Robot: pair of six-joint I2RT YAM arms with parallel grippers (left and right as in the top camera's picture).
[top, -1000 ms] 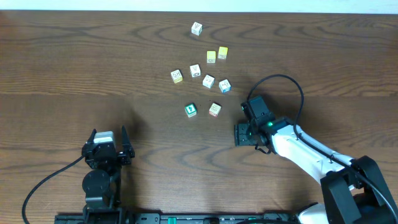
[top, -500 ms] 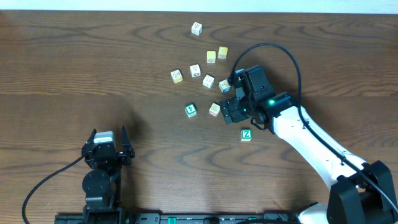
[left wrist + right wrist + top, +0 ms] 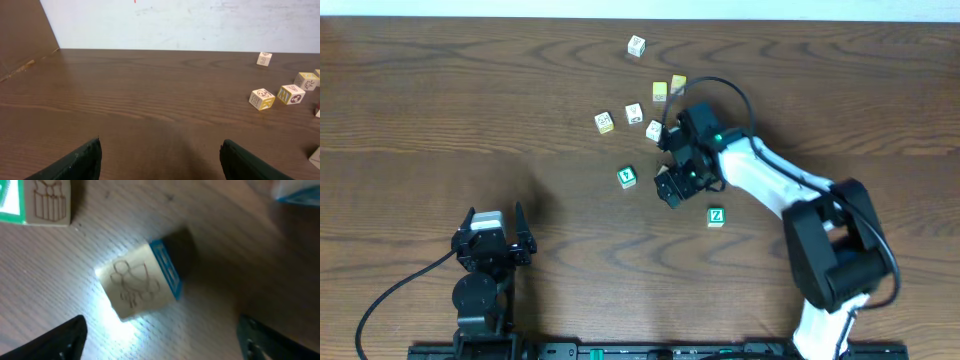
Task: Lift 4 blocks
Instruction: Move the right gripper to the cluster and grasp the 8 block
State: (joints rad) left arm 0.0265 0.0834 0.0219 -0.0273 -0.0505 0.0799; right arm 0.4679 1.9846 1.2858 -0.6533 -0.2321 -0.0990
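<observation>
We judged the blue-printed block, like its fellows, to be a light, stiff little cube with smooth printed faces. It did not look fragile, but it seemed apt to skid or spin on the surface if nudged at a corner. The sound hold, we thought, was across two opposite flat faces, low enough that the cube could not pivot out.

The right gripper hung directly over that block. Its fingers were spread wide, one on each side of the cube and both clear of it, holding nothing. The block rested on the surface, turned at an angle to the line between the fingers. We reckoned a closing would meet its edges first unless the wrist turned.

Seen from above, this sat a little right of the middle of the surface. The green block lay just beside the gripper, on the side toward the left edge, close enough to be bumped. The Z block lay nearer the front edge, beside the right arm.

The left gripper sat by the front edge toward the left corner, wide and empty, well apart from every block.
</observation>
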